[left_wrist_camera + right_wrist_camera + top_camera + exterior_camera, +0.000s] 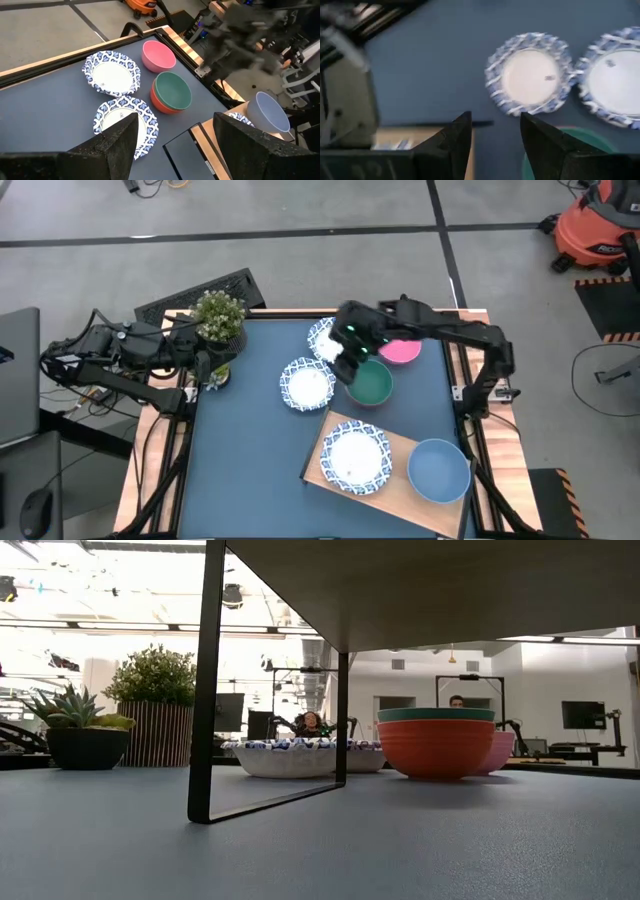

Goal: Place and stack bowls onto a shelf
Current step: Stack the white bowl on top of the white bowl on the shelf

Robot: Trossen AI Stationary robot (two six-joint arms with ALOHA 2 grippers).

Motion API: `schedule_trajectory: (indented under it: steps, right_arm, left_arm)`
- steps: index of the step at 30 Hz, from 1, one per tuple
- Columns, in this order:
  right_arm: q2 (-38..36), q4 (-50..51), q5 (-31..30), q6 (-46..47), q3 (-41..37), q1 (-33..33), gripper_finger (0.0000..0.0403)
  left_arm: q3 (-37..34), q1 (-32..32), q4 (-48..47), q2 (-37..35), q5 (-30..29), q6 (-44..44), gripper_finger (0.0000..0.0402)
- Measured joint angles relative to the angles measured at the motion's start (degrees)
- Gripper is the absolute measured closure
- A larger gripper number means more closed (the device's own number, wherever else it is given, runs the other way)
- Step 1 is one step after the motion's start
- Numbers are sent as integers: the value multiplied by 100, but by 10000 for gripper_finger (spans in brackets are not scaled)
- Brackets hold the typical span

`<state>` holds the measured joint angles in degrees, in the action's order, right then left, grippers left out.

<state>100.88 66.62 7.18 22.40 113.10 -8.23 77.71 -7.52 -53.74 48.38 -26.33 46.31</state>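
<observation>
The right gripper point(350, 360) hovers just beside the teal-green bowl point(371, 383), at about the bowl's 10 o'clock rim in the high view. Its fingers are spread with nothing between them, as the right wrist view shows, where the teal rim point(580, 134) sits just past one fingertip. That bowl is nested in a red bowl point(436, 747), on the dark blue tabletop point(255, 440) toward the table's 1 o'clock area.

From this stack the wooden shelf point(400, 450) lies at roughly 6 o'clock, near but apart, already carrying a blue-rimmed white bowl point(354, 459) and a plain blue bowl point(438, 470). A pink bowl point(401, 351) sits at the stack's 1 o'clock, and two more blue-rimmed white bowls point(306, 383) lie at its 9 to 10 o'clock.

The right arm is clearly nearer. The left gripper point(175, 145), also spread and empty, waits at the table's 9 o'clock edge by the potted plant point(219, 318).
</observation>
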Motion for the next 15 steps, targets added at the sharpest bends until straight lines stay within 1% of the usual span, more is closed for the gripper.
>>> schedule_trajectory:
  steps: [7, 11, 15]
  right_arm:
    - [1037, -68, 24, 31, -11, -658, 211]
    - [1515, -27, 23, 337, -13, -842, 212]
    - [1818, -50, -13, 495, -9, -838, 212]
  left_arm:
    - [0, 0, -175, 0, -96, 4, 159]
    - [0, 0, -246, -2, -153, 4, 159]
    - [0, 1, -261, -2, -156, 4, 159]
